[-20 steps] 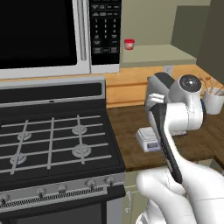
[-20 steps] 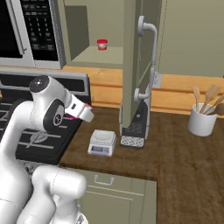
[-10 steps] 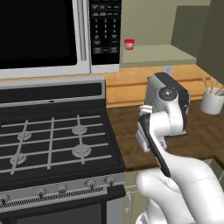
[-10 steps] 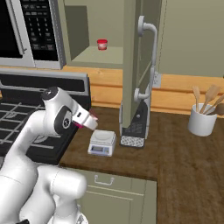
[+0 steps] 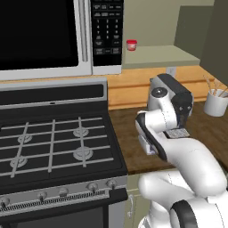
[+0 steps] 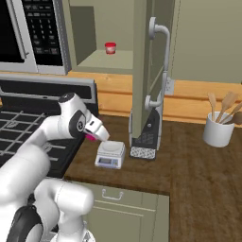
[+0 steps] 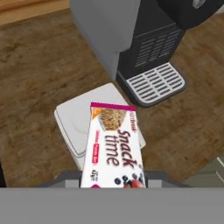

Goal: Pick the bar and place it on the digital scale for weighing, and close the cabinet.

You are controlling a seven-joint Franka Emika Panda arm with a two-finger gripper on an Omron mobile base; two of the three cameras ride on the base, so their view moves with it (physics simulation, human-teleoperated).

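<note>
My gripper (image 6: 96, 131) is shut on the bar (image 7: 114, 146), a pink-edged whitish "Snack time" wrapper. In the hand view the bar hangs above the digital scale (image 7: 81, 120) and covers part of the right half of its platform. From the right base view a pink end of the bar (image 6: 89, 137) shows under the hand, just up and left of the digital scale (image 6: 110, 154); I cannot tell whether they touch. The cabinet door (image 6: 141, 71) stands open, edge-on, with its silver handle (image 6: 159, 56) toward me. The arm hides most of the scale (image 5: 145, 144) in the left base view.
A grey-and-black coffee machine (image 6: 145, 137) stands right behind the scale, its drip tray (image 7: 155, 83) close to the bar. A red-lidded jar (image 6: 110, 47) sits on the open cabinet shelf. A white utensil holder (image 6: 218, 128) is at the right, the stove (image 5: 53, 142) at the left.
The arm has swung down and to the right, carrying the bar from over the stove's edge to just above the scale. The grip has stayed shut.
</note>
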